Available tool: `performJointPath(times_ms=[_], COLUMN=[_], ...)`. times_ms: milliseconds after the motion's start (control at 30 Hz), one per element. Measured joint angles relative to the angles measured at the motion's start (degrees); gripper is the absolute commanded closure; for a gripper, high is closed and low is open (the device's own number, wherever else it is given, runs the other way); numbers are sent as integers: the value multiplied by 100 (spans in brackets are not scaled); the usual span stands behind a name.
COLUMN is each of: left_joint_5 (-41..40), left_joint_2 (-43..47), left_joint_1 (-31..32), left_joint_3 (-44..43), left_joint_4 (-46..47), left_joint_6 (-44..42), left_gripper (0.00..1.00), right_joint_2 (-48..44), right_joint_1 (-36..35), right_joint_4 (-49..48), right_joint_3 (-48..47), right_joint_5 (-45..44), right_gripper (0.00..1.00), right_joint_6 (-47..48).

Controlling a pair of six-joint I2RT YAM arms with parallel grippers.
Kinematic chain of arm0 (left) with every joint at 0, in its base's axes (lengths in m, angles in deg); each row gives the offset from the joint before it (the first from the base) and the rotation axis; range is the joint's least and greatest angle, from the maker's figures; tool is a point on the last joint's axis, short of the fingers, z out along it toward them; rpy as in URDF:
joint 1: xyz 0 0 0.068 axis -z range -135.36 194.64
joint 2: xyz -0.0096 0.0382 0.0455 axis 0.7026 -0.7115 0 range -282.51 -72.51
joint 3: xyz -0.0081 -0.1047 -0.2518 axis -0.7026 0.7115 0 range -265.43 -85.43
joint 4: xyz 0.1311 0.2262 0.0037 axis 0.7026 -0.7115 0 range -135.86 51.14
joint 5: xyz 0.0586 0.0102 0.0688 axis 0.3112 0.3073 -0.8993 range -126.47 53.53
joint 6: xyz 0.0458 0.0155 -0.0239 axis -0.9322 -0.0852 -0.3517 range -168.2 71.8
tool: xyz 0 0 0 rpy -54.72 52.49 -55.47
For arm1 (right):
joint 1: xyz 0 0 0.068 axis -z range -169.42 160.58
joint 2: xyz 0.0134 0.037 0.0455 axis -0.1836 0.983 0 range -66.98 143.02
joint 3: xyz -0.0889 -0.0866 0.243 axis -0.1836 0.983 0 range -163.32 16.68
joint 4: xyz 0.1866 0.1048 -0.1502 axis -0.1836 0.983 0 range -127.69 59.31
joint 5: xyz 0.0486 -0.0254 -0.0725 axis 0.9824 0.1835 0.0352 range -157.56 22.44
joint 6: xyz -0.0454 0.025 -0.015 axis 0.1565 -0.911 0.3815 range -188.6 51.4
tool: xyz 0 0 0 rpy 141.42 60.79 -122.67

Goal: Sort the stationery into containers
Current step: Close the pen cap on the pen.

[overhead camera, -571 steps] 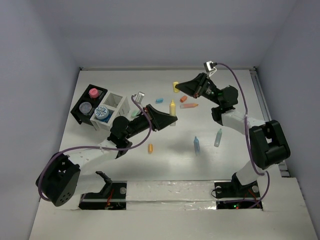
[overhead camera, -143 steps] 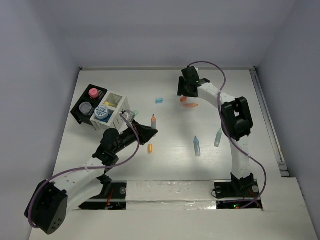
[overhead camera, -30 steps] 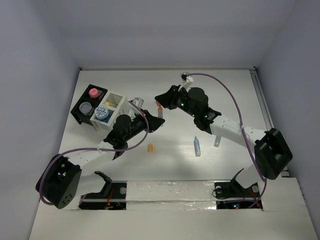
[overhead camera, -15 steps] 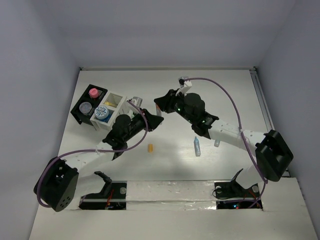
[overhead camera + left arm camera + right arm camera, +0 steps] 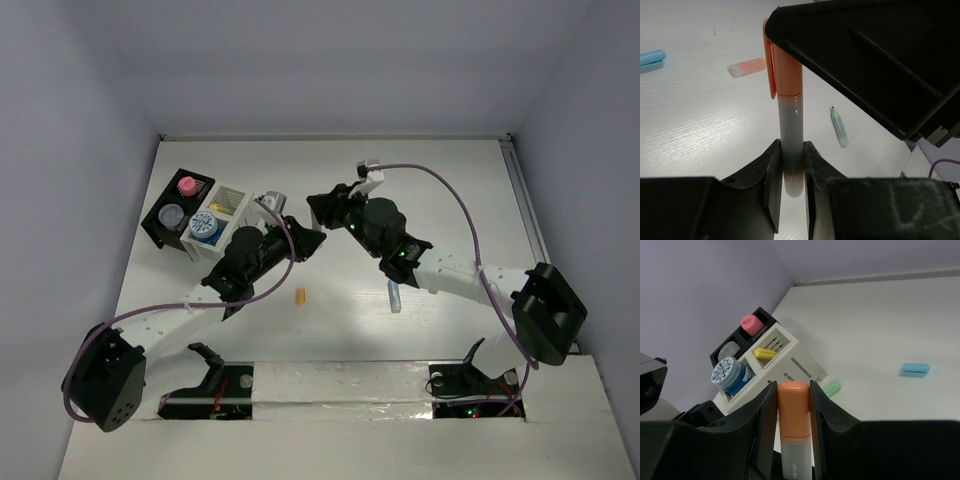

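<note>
Both arms have converged above mid-tabletop. Left hand [image 5: 790,167] clamps the orange-capped marker [image 5: 788,75] by its grey barrel; right hand [image 5: 793,401] clamps its cap. Black tray [image 5: 155,232] and white box [image 5: 802,367] hold several pieces. Blue stick [image 5: 915,368] and others remain loose.

Both arms cross the middle of the white table [image 5: 470,170]. There the left gripper [image 5: 306,240] and the right gripper [image 5: 318,208] clamp opposite ends of one orange-capped grey marker [image 5: 788,125], blocking passage between them. The left arm lies just beside the white compartmented box [image 5: 240,212] and the black ribbed tray [image 5: 153,228], closing off their near side; their far side stands open. A small orange stick [image 5: 300,296] and a pale blue stick [image 5: 394,298] lie on the table just in front of the joined arms. The right arm's purple cable [image 5: 440,185] arcs over the far right.
</note>
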Motion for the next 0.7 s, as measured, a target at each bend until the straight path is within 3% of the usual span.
performJointPath(times_ms=[333, 700], left_joint_5=[372, 804], left_joint_2=[638, 673], left_joint_1=[-17, -15], left_joint_3=[-328, -531], left_joint_4=[-1274, -2564], left_joint_6=[-203, -380], left_gripper=[100, 100], right_joint_2=[-417, -581], right_joint_1=[-2, -111], right_joint_4=[-531, -1086], right_joint_3=[619, 1567], right_joint_5=[487, 577], right_gripper=[100, 100], right_joint_6=[-428, -857])
